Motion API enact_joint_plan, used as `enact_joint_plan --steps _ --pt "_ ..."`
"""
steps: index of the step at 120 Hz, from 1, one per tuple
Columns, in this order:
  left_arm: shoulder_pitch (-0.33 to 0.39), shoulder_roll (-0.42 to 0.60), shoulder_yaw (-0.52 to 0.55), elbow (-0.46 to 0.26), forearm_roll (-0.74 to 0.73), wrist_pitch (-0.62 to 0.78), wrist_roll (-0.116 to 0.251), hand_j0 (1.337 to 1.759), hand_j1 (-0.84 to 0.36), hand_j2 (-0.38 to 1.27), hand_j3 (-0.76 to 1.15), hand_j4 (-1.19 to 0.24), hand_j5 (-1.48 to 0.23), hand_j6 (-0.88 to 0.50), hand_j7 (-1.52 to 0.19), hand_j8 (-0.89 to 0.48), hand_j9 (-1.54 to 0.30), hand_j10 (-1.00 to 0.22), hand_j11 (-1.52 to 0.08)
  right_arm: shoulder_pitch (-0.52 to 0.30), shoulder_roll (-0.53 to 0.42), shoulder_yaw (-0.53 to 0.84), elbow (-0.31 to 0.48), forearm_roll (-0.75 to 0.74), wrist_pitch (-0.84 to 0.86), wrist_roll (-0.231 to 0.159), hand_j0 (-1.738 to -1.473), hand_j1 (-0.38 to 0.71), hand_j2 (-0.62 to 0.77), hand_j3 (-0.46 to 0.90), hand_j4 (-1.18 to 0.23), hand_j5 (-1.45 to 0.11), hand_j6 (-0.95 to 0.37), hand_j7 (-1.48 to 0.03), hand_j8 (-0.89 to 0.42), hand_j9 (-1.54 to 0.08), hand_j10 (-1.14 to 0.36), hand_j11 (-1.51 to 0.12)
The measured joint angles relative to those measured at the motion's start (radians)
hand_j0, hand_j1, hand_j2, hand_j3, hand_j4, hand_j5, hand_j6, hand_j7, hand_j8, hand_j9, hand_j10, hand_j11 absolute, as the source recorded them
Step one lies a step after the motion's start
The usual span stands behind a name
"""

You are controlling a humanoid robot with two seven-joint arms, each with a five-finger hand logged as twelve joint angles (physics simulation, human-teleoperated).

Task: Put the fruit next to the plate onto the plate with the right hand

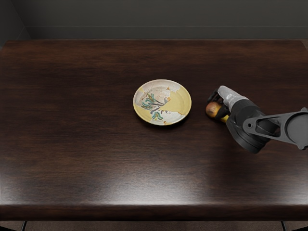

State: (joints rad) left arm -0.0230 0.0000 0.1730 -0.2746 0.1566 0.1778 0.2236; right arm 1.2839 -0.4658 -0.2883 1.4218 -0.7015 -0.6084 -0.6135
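Round yellow-and-cream ceramic plate [162,102] with a green plant motif sits mid-table on the dark wood table [72,144]. Small round brown-orange fruit [211,109] lies on the table just right of the plate, not on it. Right hand [220,106] is at the fruit's right side, partly covering it; can't tell if it's clamped. Fruit likely light, firm, smooth and prone to rolling, so pinch across its middle.

Dark glossy wooden table [96,159] — behind it a dim grey wall [159,19], perhaps panelled
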Motion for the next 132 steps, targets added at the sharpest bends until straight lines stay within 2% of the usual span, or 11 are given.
enact_joint_plan --steps 8,18,24,27,43,45,59,72,83,106,132 --pt "0.0 0.0 0.0 0.0 0.0 0.0 0.0 1.658 0.32 0.0 0.0 -0.02 -0.03 -0.02 -0.03 -0.02 -0.03 -0.02 -0.03 -0.011 0.0 0.017 -0.001 -0.001 -0.001 -0.002 -1.649 0.36 0.14 0.0 -0.55 -0.7 -0.33 -0.7 -0.36 -0.71 -0.55 -0.71" --pt "0.0 0.0 0.0 0.0 0.0 0.0 0.0 1.658 0.32 0.0 0.0 -0.02 -0.03 -0.02 -0.03 -0.02 -0.03 -0.02 -0.03 -0.02 0.0 0.029 -0.002 -0.002 -0.002 -0.004 -1.645 0.39 0.19 0.0 -0.55 -0.72 -0.31 -0.73 -0.32 -0.74 -0.55 -0.73" --pt "0.0 0.0 0.0 0.0 0.0 0.0 0.0 1.658 0.32 0.0 0.0 -0.02 -0.03 -0.02 -0.03 -0.02 -0.03 -0.02 -0.03 -0.025 0.001 0.033 -0.007 -0.005 -0.001 -0.005 -1.639 0.42 0.26 0.0 -0.55 -0.75 -0.32 -0.74 -0.32 -0.75 -0.56 -0.74" --pt "0.0 0.0 0.0 0.0 0.0 0.0 0.0 1.658 0.32 0.0 0.0 -0.02 -0.03 -0.02 -0.03 -0.02 -0.03 -0.02 -0.03 -0.029 0.001 0.035 -0.01 -0.007 -0.001 -0.004 -1.639 0.43 0.36 0.0 -0.56 -0.75 -0.33 -0.75 -0.34 -0.76 -0.57 -0.75" --pt "0.0 0.0 -0.001 0.0 0.0 0.0 0.0 1.658 0.32 0.0 0.0 -0.02 -0.03 -0.02 -0.03 -0.02 -0.03 -0.02 -0.03 -0.043 0.005 0.043 -0.027 -0.024 0.005 0.001 -1.633 0.36 0.26 0.0 -0.59 -0.75 -0.37 -0.77 -0.36 -0.79 -0.59 -0.79" --pt "0.0 0.0 -0.001 0.0 0.0 0.0 0.0 1.658 0.32 0.0 0.0 -0.02 -0.03 -0.02 -0.03 -0.02 -0.03 -0.02 -0.03 -0.044 0.006 0.043 -0.028 -0.025 0.005 0.001 -1.633 0.35 0.33 0.0 -0.6 -0.76 -0.37 -0.77 -0.37 -0.79 -0.59 -0.79" --pt "0.0 0.0 0.0 0.0 0.0 0.0 0.0 1.658 0.32 0.0 0.0 -0.02 -0.03 -0.02 -0.03 -0.02 -0.03 -0.02 -0.03 -0.051 0.01 0.044 -0.035 -0.023 0.001 0.002 -1.638 0.26 0.14 0.0 -0.67 -0.74 -0.39 -0.77 -0.42 -0.78 -0.61 -0.78" --pt "0.0 0.0 0.0 0.0 0.0 0.0 0.0 1.658 0.32 0.0 0.0 -0.02 -0.03 -0.02 -0.03 -0.02 -0.03 -0.02 -0.03 -0.057 0.013 0.044 -0.042 -0.018 0.0 0.002 -1.64 0.26 0.13 0.0 -0.68 -0.76 -0.4 -0.77 -0.42 -0.81 -0.6 -0.8" --pt "0.0 0.0 0.0 0.0 0.0 0.0 0.0 1.658 0.32 0.0 0.0 -0.02 -0.03 -0.02 -0.03 -0.02 -0.03 -0.02 -0.03 -0.06 0.015 0.049 -0.045 -0.014 -0.001 0.002 -1.64 0.22 0.06 0.0 -0.7 -0.77 -0.41 -0.77 -0.44 -0.81 -0.59 -0.81" --pt "0.0 0.0 0.0 0.0 0.0 0.0 0.0 1.658 0.32 0.0 0.0 -0.02 -0.03 -0.02 -0.03 -0.02 -0.03 -0.02 -0.03 -0.064 0.012 0.074 -0.046 0.003 -0.002 0.0 -1.648 0.21 0.14 0.0 -0.76 -0.81 -0.47 -0.82 -0.47 -0.83 -0.63 -0.83" --pt "0.0 0.0 0.0 0.0 0.0 0.0 0.0 1.658 0.32 0.0 0.0 -0.02 -0.03 -0.02 -0.03 -0.02 -0.03 -0.02 -0.03 -0.049 0.002 0.146 -0.046 0.009 -0.002 0.001 -1.651 0.23 0.2 0.0 -0.74 -0.87 -0.45 -0.87 -0.45 -0.87 -0.63 -0.87"
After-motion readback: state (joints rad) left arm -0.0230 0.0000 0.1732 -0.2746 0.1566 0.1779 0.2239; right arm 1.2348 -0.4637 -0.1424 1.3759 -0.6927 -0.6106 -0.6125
